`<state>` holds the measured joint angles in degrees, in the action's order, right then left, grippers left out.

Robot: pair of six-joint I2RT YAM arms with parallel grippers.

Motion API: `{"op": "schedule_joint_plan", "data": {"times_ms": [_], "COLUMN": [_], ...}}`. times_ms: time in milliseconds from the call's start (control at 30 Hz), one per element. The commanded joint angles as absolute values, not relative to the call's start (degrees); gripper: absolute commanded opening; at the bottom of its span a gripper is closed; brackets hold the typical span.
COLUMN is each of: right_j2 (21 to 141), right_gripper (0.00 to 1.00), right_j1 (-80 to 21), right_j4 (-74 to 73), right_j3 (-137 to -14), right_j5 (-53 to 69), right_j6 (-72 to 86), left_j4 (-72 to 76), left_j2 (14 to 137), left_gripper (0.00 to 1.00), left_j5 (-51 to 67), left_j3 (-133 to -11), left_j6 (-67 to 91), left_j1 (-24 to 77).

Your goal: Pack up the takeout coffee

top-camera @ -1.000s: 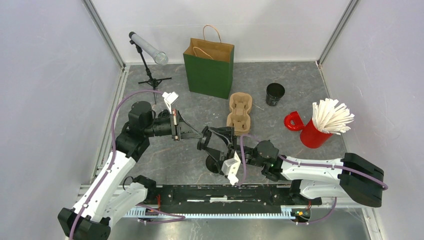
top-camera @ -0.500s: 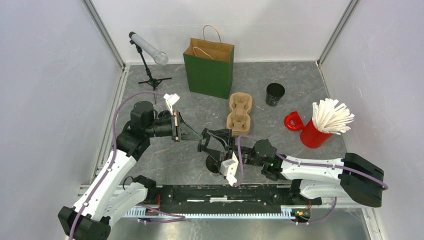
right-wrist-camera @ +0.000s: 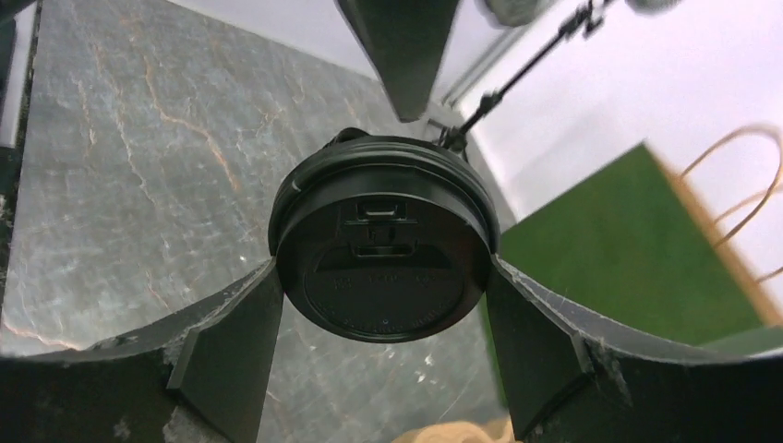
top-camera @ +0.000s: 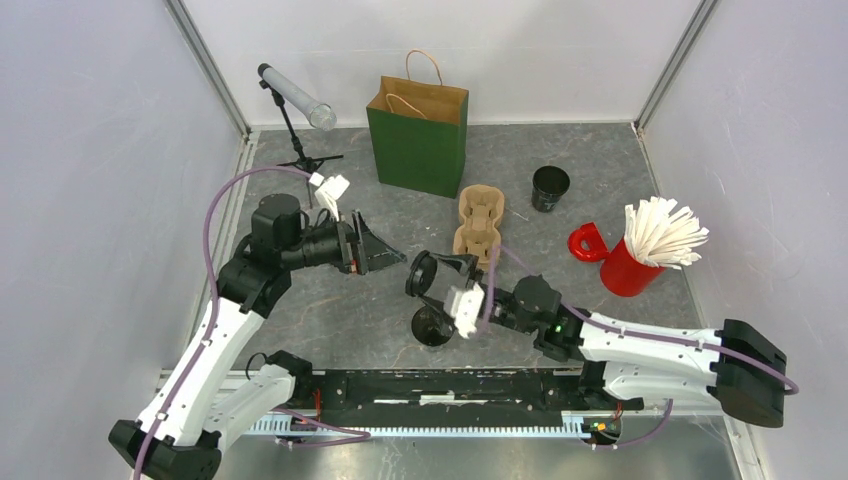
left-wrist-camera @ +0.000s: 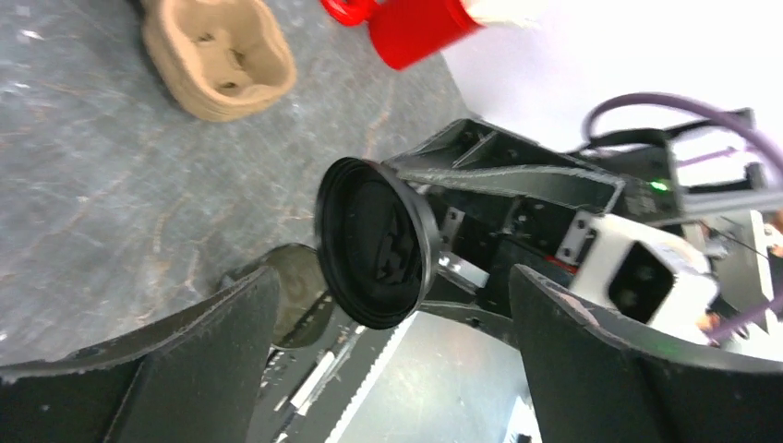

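The takeout coffee's black sip lid, off its cup, is on edge in the air over the middle of the table. My right gripper (top-camera: 436, 276) is shut on it. In the right wrist view both fingers press the rim of the lid (right-wrist-camera: 383, 245), top facing the camera, at the gripper (right-wrist-camera: 383, 268). My left gripper (top-camera: 392, 254) stands open just left of the lid, apart from it. In the left wrist view the lid's hollow underside shows beyond the wide, empty jaws of the gripper (left-wrist-camera: 392, 281).
A brown pulp cup tray (top-camera: 480, 222) lies behind the grippers, with a green paper bag (top-camera: 420, 135) behind it. A lidless black cup (top-camera: 550, 187) and a red mug of white sticks (top-camera: 640, 250) stand to the right. An open black cup stands on the table below the lid. A tripod (top-camera: 295, 110) stands back left.
The left gripper has opened and drawn back to the left. The right gripper has closed on the lid and turned it, and now holds it alone.
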<state>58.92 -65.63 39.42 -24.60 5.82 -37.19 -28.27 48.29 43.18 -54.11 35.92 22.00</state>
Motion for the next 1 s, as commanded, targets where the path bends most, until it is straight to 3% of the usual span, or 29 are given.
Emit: {"op": "schedule_joint_plan", "data": {"times_ms": [0, 200, 333, 967], "right_j2": [59.08, 65.56, 68.87, 79.18], "right_gripper": [0.77, 0.78, 0.77, 0.74], "right_j1": [-65.84, -65.83, -65.83, -69.50], "right_j4": [11.79, -22.66, -35.61, -48.92], "right_j3": [-38.43, -54.87, -62.36, -73.38], "right_j5": [-7.31, -7.54, -7.42, -6.53], "right_j6": [-16.80, -5.64, -1.60, 7.16], "left_j4": [-33.11, -33.90, -34.27, -17.94], "left_j2": [47.95, 45.22, 43.90, 39.87], "left_gripper": [1.00, 1.00, 1.00, 0.88], "left_j5": [31.26, 26.13, 24.45, 34.96], "left_j3": [-56.23, -52.41, -49.54, -32.14], "left_j6": [28.55, 27.65, 27.92, 40.94], "left_j1": [22.19, 22.16, 22.11, 22.15]}}
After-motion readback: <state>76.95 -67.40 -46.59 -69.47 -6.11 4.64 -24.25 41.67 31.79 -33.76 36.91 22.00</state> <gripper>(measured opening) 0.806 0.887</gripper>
